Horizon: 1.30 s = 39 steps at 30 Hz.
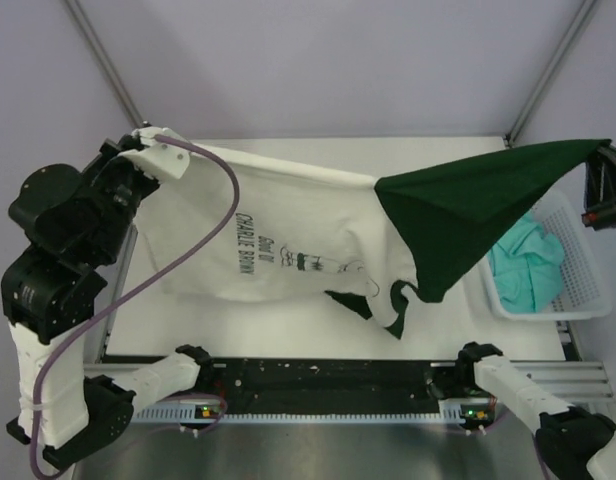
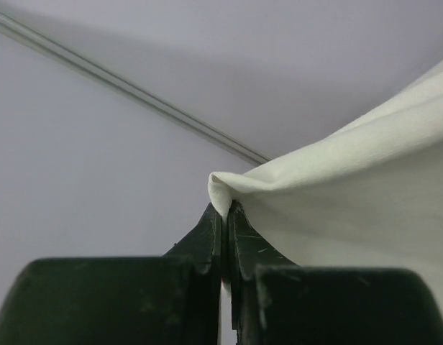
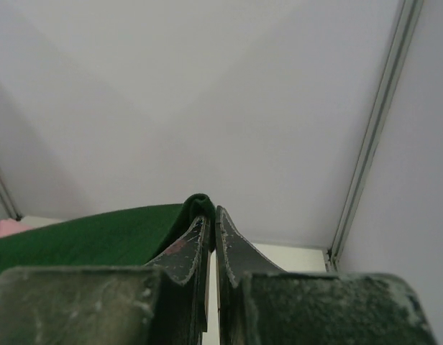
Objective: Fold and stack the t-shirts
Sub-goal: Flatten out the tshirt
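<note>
The white t-shirt with dark green parts (image 1: 288,230) hangs stretched between both arms above the table, its black print facing up. My left gripper (image 1: 148,140) is shut on a white edge of it (image 2: 225,188) at the far left. My right gripper (image 1: 600,152) is shut on a dark green corner (image 3: 196,205) at the far right, lifted high. The green part (image 1: 468,205) slopes down toward the middle. A teal t-shirt (image 1: 526,262) lies in the basket. A sliver of pink cloth (image 3: 6,228) shows at the left edge of the right wrist view.
A white mesh basket (image 1: 578,290) stands at the table's right edge, under the raised green cloth. The white table (image 1: 288,315) shows below the hanging shirt. The arm bases sit on a black rail (image 1: 328,385) at the near edge.
</note>
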Each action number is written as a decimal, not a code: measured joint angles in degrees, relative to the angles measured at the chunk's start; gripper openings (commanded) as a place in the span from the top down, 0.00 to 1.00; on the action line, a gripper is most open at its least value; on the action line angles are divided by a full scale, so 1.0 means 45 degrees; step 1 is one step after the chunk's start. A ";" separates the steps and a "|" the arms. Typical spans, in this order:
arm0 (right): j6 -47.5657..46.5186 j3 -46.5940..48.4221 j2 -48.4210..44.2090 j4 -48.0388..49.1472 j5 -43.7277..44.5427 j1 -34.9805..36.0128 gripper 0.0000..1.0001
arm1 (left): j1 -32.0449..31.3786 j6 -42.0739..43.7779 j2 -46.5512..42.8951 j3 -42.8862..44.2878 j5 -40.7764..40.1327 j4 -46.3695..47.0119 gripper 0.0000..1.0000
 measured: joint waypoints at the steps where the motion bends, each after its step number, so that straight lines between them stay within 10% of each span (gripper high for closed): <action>1: 0.0010 -0.0068 0.0170 -0.0063 -0.0019 0.0000 1.00 | 0.0000 0.0000 0.0000 -0.0272 0.0039 0.0000 1.00; 11: -0.0466 0.1860 0.6747 -0.0107 0.0714 -0.0102 1.00 | 0.1593 0.0461 0.3230 -0.2346 0.0529 0.1661 1.00; 19: 0.0486 0.5387 1.2526 0.0729 0.0957 -0.1511 1.00 | 0.2560 0.0534 0.8296 0.1525 0.0243 0.3730 1.00; 29: 0.0612 0.4954 0.9219 0.3177 0.0607 -0.2837 1.00 | 0.2535 0.1321 0.8529 0.3050 0.0466 0.6110 1.00; 39: -0.3240 -0.5683 0.1700 0.1341 -0.2807 -0.1962 1.00 | 0.2599 0.2297 0.3478 -0.6737 0.2885 0.6460 1.00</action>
